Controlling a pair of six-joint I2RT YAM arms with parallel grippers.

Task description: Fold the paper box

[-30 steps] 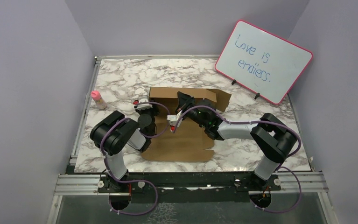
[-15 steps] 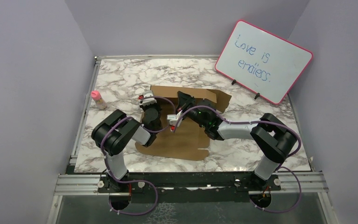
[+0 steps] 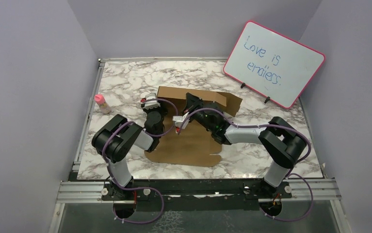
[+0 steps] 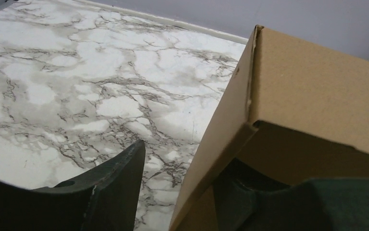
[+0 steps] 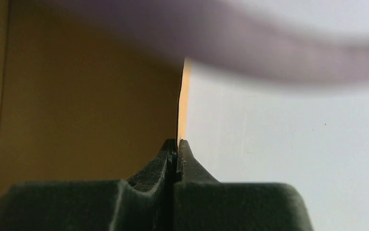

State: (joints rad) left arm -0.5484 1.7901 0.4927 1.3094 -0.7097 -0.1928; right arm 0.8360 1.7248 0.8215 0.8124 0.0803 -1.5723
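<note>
surface: grey-veined marble tabletop (image 3: 125, 77), lilac walls all round
extras: pink-framed whiteboard (image 3: 275, 63) way off right of the right pincer, pink-capped bottle (image 3: 101, 104) just left of the left pincer
paper box (image 3: 188, 141): half folded, back wall up, flat part running from both pincers toward the arm bases
left pincer (image 3: 151, 104): spread, straddling the box's left side wall at the back corner
right pincer (image 5: 176, 149): pressed together, pinching a thin cardboard edge
changed: compared with a second ago, left pincer farther out, box nudged away from the bases

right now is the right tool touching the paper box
Touching. The right wrist view shows the right tool pinched shut on a thin edge of the paper box, the cardboard rising straight from between its tips.
</note>
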